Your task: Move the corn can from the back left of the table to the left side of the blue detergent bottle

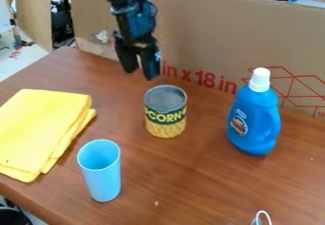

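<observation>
Black and angular, the end effector (140,74) hangs from the arm (132,17) near the back of the worktop (184,186), its two blocky fingers parted with a gap between them and nothing held. Just beyond the tips, lower and slightly to the right in the view, a tin can (166,111) stands upright; its flat base keeps it steady, and its rimmed grey metal lid faces up above a green and yellow paper label. Nearer the camera, a pale blue cup (101,172) stands mouth up on its narrower base, smooth and probably plastic. Over to the left lies a yellow cloth (41,129), soft and matte, folded into a layered pad that likely keeps it compact. On the right, a glossy blue bottle (254,119) with a moulded handle and ribbed white cap (260,79) stands on its base, apart from the can. Behind them, a cardboard sheet (209,39) with red print rises like a screen, perhaps to fence off the brown, wood-grained surface.
</observation>
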`<state>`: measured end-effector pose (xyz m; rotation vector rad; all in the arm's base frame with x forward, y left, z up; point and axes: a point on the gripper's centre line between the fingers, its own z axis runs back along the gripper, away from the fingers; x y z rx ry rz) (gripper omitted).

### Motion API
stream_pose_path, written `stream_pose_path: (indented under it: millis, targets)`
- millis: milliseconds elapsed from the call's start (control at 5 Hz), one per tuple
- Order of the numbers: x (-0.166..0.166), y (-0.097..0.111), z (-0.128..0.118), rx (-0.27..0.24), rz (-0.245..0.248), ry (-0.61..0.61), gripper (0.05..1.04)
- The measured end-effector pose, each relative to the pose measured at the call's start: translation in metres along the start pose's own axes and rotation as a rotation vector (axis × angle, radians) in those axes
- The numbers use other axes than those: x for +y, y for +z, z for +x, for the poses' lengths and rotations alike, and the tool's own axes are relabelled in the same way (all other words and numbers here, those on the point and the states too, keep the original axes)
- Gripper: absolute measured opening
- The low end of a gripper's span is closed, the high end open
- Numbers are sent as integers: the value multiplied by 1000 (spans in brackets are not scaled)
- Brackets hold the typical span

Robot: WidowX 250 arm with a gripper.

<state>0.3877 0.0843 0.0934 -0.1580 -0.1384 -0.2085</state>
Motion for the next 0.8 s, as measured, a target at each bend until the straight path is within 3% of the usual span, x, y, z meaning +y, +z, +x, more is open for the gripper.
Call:
stream_pose_path:
  millis: [200, 400, 600, 800]
  targets:
    - [5, 30, -8, 9, 98, 104, 1001]
    - [10, 62, -13, 41, 238, 146, 1001]
    - [-1, 85, -33, 72, 267, 143, 1001]
    - [-16, 85, -61, 126, 226, 173, 1000]
